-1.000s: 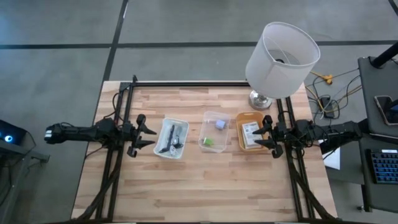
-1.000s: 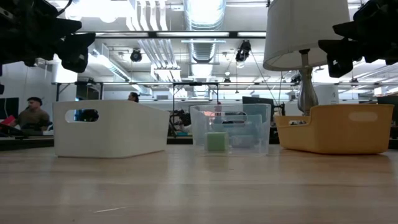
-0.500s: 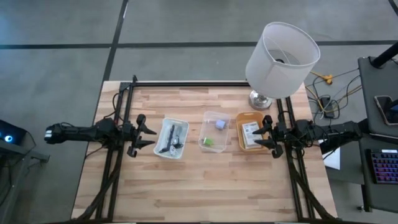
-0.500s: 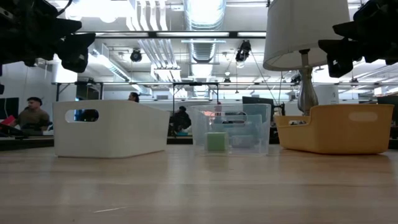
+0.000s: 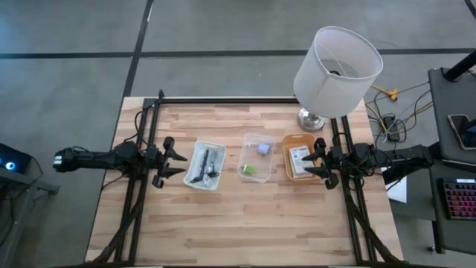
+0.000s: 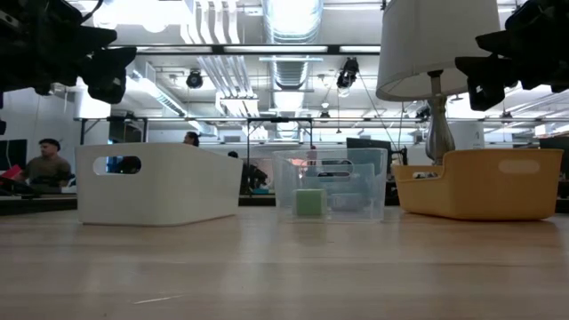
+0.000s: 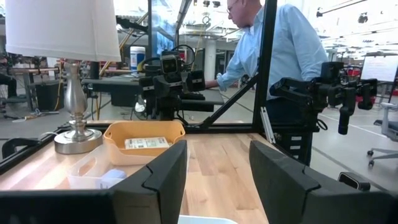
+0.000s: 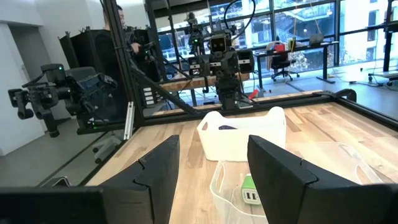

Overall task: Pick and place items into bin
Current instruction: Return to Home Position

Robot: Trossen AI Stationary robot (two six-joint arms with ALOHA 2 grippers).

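Three bins stand in a row across the table's middle. The white bin (image 5: 196, 179) holds a dark cable and tool bundle (image 5: 207, 164). In the clear bin (image 5: 245, 173) lie a lavender-blue block (image 5: 264, 149) and a green piece (image 5: 249, 170). White packets with black print (image 5: 299, 156) lie flat in the orange bin (image 5: 287, 165). My left gripper (image 5: 184, 164) hovers level at the table's left side, open, pointing at the white bin. At the right side my right gripper (image 5: 306, 164) hovers level and open over the orange bin's right edge. Both touch nothing.
A lamp (image 5: 336, 71) with a white shade stands on its metal base (image 5: 311, 119) at the far right corner, behind the orange bin. Black frame rails (image 5: 223, 100) run along the far and side edges. The near half of the wooden top (image 5: 245, 223) is bare. A person (image 7: 273, 50) stands beyond the table's right side.
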